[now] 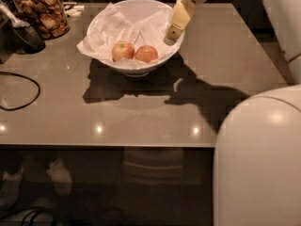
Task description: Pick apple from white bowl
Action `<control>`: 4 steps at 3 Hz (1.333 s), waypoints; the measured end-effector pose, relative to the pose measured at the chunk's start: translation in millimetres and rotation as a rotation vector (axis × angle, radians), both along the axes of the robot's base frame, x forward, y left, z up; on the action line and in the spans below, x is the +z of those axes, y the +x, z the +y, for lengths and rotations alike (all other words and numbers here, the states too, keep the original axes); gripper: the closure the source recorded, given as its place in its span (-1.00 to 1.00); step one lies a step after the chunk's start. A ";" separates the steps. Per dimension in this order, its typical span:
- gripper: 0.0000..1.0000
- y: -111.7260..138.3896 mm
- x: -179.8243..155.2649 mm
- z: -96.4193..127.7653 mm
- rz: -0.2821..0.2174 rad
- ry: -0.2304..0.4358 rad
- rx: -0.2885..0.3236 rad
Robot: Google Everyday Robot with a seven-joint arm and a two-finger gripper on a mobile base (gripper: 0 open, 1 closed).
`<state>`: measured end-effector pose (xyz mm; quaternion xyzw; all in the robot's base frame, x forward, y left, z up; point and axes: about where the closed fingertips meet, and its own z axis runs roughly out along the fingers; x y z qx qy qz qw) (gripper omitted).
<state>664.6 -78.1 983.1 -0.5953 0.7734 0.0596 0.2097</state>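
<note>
Partly overlapping bowl right rim with gripper, upper centre of frame; pointing down-left toward apple; grip state: open.

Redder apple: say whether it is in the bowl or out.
In: the apple lies inside the bowl; the gripper hangs over its rim.

Apple: small, round, reddish-orange. It is seen low in the bowl, right of centre, resting on crumpled paper, touching or just beside a paler apple on its left. Bowl: large, deep, white, upright, set on the far half of the table; paper is draped over its left rim. Gripper is held over the bowl's right rim, apart from the apple.
</note>
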 end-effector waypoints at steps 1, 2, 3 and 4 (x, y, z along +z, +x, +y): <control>-0.86 9.8 -1.9 15.4 0.005 0.015 0.027; -0.82 16.5 -7.0 30.1 0.016 0.029 0.054; -0.78 22.0 -17.7 39.2 0.037 0.033 0.066; -0.68 27.9 -31.1 41.7 0.061 0.030 0.056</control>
